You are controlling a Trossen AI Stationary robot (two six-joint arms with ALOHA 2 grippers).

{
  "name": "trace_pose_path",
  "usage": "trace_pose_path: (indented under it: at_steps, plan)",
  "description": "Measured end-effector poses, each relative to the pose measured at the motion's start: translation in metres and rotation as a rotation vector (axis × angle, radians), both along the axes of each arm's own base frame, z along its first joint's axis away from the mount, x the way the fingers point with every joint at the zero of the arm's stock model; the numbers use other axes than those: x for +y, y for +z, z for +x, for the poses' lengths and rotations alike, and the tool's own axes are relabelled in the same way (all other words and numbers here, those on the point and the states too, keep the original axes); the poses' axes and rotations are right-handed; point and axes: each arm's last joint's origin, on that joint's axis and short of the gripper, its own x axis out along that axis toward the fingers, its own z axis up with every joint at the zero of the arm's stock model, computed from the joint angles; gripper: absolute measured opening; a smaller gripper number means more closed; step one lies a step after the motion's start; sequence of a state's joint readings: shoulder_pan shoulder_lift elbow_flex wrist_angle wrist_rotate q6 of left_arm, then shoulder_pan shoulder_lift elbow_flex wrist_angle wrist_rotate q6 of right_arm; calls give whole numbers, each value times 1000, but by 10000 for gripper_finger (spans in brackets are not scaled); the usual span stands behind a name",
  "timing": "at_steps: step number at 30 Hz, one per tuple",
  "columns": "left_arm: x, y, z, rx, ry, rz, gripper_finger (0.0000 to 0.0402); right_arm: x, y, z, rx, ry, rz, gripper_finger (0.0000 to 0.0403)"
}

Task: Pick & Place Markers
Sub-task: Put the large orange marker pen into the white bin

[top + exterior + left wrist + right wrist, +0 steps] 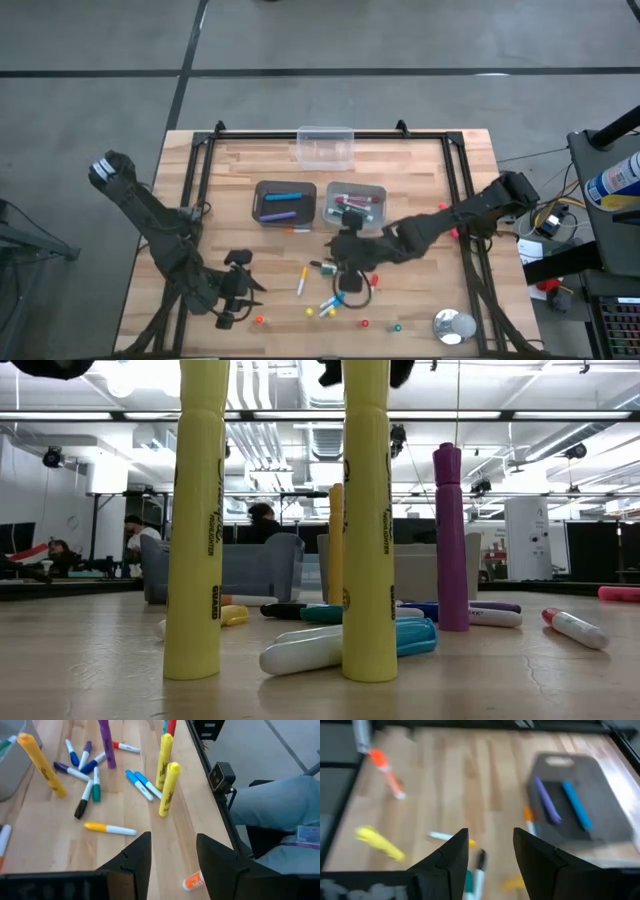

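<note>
your right gripper (345,262) hovers, jaws apart and empty, above the markers (328,300) scattered near the table's (420,190) front edge; your left gripper (240,290) waits open beside them.

A wooden table (420,300) holds 2 grey bins (262,190), a clear tub (325,147) and a silver tape roll (454,326).

Two upright yellow highlighters (168,787) near the counter (45,840) edge, blue markers (141,784) lying beside them, left gripper (172,862) fingers (134,862) apart, empty
</note>
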State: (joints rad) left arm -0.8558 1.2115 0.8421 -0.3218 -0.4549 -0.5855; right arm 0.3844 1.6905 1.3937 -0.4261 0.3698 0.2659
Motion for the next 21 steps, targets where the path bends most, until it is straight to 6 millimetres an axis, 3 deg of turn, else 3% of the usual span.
trace_pose_path:
  at_steps: [9,21]
  plan:
    - [-6,-10,-5,139,26,-186,149,39,-8,-9,-141,108,61,157]
    - [-22,-34,-24,226,71,-277,149,56,-12,-10,-189,131,109,157]
